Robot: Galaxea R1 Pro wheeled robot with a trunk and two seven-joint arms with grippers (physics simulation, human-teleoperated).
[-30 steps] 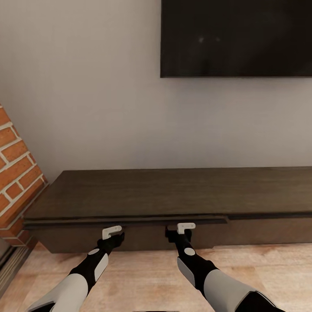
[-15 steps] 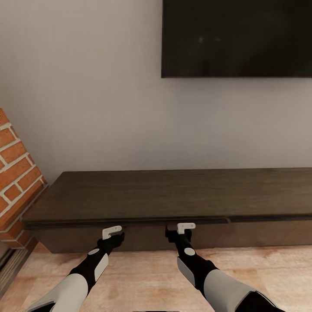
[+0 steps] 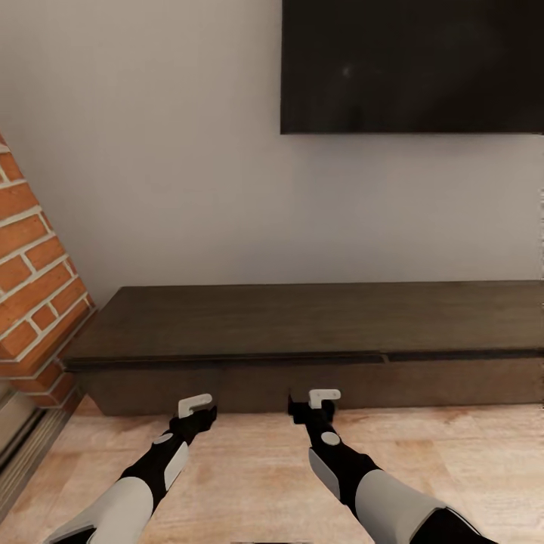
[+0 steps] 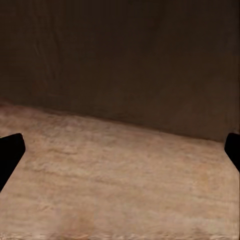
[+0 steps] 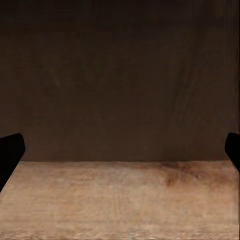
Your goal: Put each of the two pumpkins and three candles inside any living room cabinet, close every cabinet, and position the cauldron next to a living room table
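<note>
I judge the closing step nearly done: my left claw [image 3: 198, 408] and right claw [image 3: 313, 404], both spread and empty, hang over the floor [image 3: 249, 468] just before the cabinet [image 3: 302, 332], whose fronts look flush, so finding the cauldron likely follows.

cabinet [image 3: 302, 325] rt end cut by edge | TV [image 3: 412, 64] top/rt cropped | brick wall [image 3: 34, 279] partly cropped

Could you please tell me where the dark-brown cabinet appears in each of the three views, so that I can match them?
Head view: the cabinet spans the middle, against the wall below the black screen.
Left wrist view: its dark front stands beyond the wooden floor.
Right wrist view: its front likewise.
Shared landmark: the line where cabinet front meets floor.
</note>
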